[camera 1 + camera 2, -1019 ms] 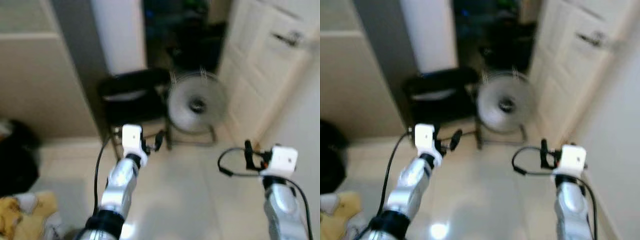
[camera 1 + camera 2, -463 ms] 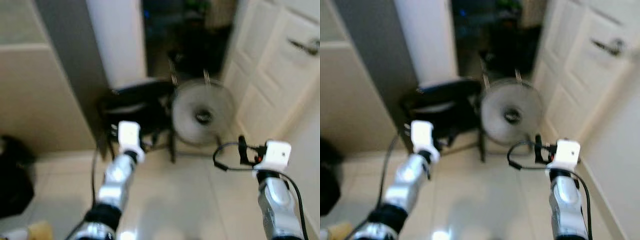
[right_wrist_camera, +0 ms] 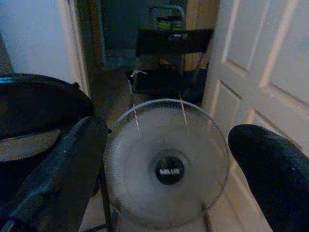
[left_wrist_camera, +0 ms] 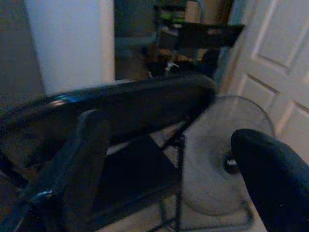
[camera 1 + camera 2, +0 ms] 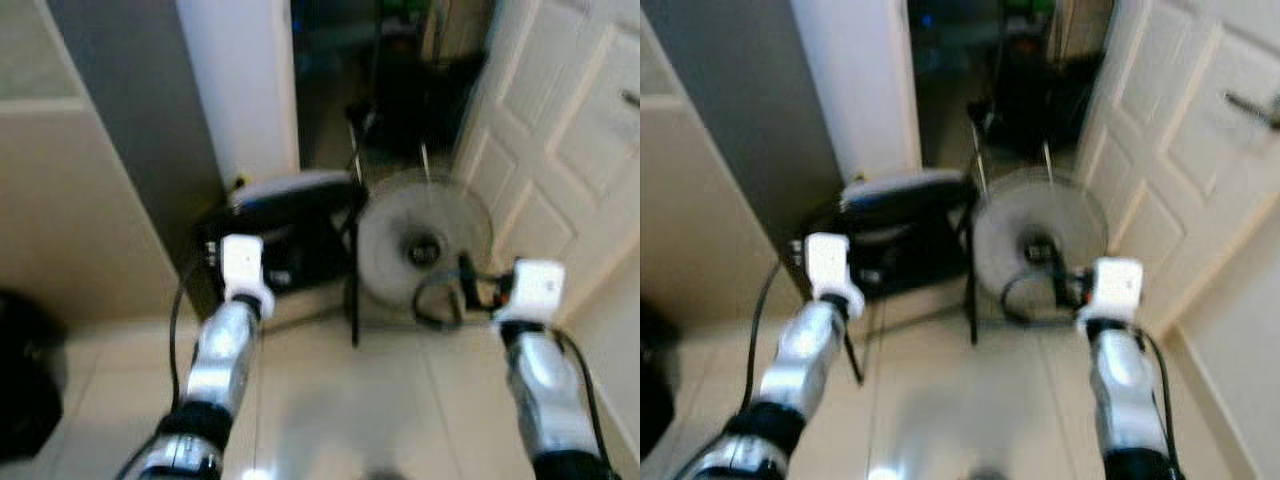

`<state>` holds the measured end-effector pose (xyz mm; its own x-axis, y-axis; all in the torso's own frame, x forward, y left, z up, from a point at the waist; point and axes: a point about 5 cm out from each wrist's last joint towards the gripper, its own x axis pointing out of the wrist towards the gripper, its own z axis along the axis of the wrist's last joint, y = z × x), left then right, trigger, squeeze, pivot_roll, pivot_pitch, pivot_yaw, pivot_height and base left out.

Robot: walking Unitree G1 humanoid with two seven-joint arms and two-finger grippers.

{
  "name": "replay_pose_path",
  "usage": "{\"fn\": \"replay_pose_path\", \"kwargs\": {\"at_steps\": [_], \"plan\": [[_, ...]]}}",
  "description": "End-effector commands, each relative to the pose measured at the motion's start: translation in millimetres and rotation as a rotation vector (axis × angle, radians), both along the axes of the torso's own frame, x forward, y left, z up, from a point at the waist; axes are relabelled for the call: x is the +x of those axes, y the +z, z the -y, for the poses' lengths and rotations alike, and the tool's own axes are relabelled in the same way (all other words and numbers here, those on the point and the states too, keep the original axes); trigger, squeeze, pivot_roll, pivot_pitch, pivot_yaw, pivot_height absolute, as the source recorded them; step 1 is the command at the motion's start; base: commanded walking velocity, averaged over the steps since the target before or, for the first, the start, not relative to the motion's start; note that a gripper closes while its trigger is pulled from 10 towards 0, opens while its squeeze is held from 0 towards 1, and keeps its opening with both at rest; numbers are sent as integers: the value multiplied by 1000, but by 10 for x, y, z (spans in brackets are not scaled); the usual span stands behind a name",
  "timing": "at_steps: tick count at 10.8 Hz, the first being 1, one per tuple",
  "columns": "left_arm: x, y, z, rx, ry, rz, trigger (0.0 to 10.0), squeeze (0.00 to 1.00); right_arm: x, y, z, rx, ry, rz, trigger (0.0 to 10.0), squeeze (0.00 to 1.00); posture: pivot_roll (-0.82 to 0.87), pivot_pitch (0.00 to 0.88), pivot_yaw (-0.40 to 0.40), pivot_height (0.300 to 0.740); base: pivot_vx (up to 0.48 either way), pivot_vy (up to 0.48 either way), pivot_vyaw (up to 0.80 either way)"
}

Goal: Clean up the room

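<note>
Both arms reach toward a black chair and a round fan by an open door. The left gripper and right gripper have jaws spread, holding nothing (progress on tidying cannot be judged).

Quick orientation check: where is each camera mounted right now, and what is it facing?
Left and right eye views: on the head, facing forward and down at a black chair and round fan; both silver arms show.
Left wrist view: along the open left gripper, facing the chair's back.
Right wrist view: along the open right gripper, facing the fan beside the white door.
All views share chair and fan.
</note>
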<state>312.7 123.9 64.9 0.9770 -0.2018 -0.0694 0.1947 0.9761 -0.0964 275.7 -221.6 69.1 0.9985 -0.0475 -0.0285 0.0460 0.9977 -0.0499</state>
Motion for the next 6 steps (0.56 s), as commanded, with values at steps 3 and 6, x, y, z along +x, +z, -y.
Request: {"fn": "replay_pose_path", "kwargs": {"at_steps": [3,6], "plan": [[14,54,-121,3,19,26,10000,0,45,-40,-150,41,12,-12,10000,0,-158,0,53,736,442,0,0],[44,103,-257,-23,47,27,10000,0,83,-21,-215,31,21,-3,10000,0,-145,0,51,736,0,0,0]]}}
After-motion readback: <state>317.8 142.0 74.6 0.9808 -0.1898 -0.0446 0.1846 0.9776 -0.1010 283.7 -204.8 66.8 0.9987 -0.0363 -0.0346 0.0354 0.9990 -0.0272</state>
